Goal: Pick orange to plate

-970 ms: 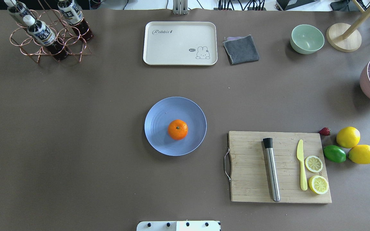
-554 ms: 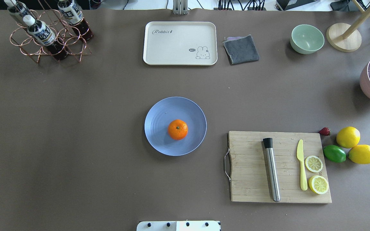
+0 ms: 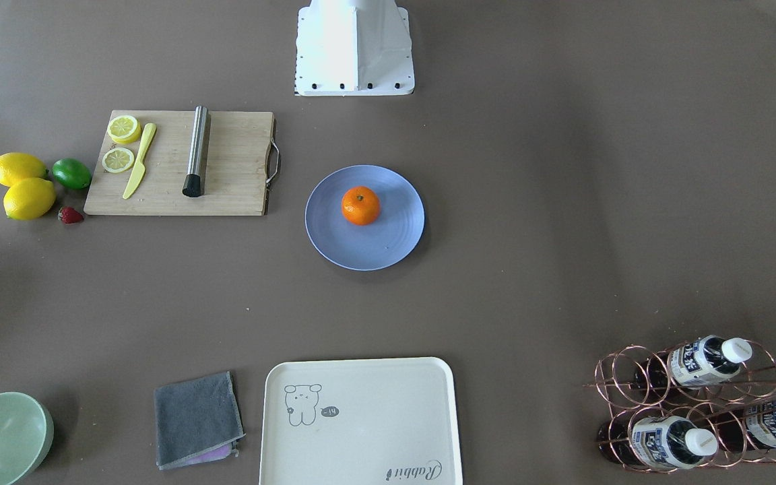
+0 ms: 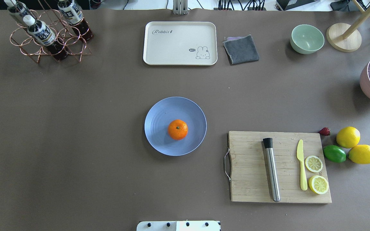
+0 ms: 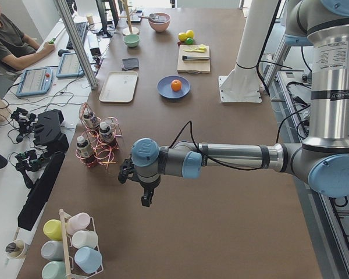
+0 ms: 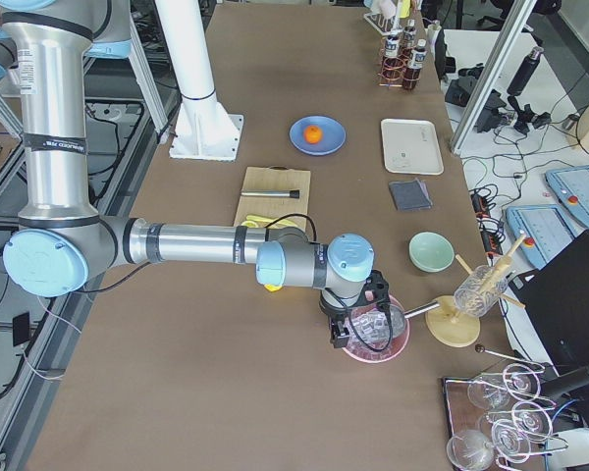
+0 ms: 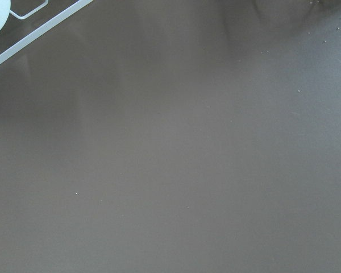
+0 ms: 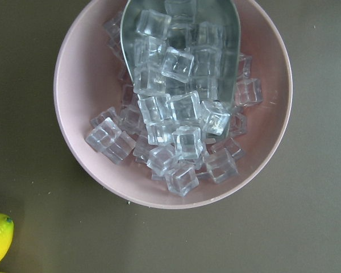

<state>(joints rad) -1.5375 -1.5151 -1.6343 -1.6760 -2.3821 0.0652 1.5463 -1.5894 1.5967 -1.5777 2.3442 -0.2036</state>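
Nothing moves: orange (image 4: 177,129) sits on plate (image 4: 158,122), far from left pincer (image 5: 145,200) and right pincer (image 6: 344,339), both empty, though whether open or closed I cannot tell; task looks done.

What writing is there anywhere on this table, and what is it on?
"Rabbit" on the cream tray, beside a drawn bunny.
Speech bubble by the bunny: too small to read.
Bottle labels: blurred, unreadable.

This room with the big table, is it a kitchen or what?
Probably a robot lab, not a kitchen: a robot arm stretches over the table, and an operator sits beside it at screens.
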